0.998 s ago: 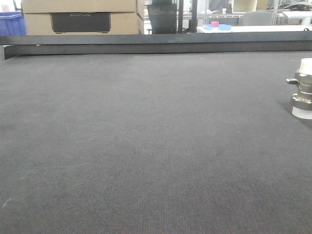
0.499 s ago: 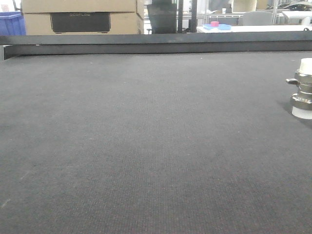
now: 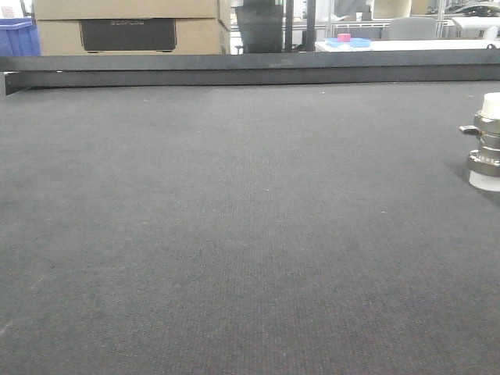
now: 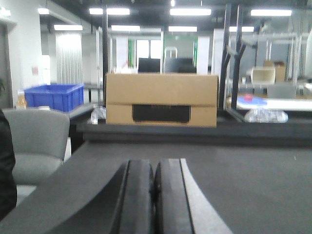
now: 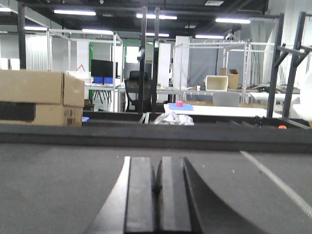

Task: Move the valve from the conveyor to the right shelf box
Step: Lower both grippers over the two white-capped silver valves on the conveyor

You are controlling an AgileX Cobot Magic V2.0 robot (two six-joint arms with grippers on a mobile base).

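Note:
The valve (image 3: pixel 486 142), a silver-grey fitting with white caps top and bottom, stands upright on the dark felt conveyor (image 3: pixel 234 219) at the right edge of the front view, partly cut off by the frame. No gripper shows in that view. In the left wrist view my left gripper (image 4: pixel 154 168) is shut with nothing between its dark pads, low over the belt (image 4: pixel 253 185). My right gripper (image 5: pixel 157 165) is likewise shut and empty above the belt (image 5: pixel 58 185). The valve appears in neither wrist view. The right shelf box is out of view.
A black rail (image 3: pixel 250 69) bounds the belt's far side. Behind it stand a cardboard box (image 3: pixel 129 27), a blue crate (image 3: pixel 17 37) and a white table (image 3: pixel 406 45). A grey chair (image 4: pixel 34 146) is left of the belt. Metal racks (image 5: pixel 273 63) fill the background.
The valve has shifted very slightly rightward in the front view; otherwise nothing differs.

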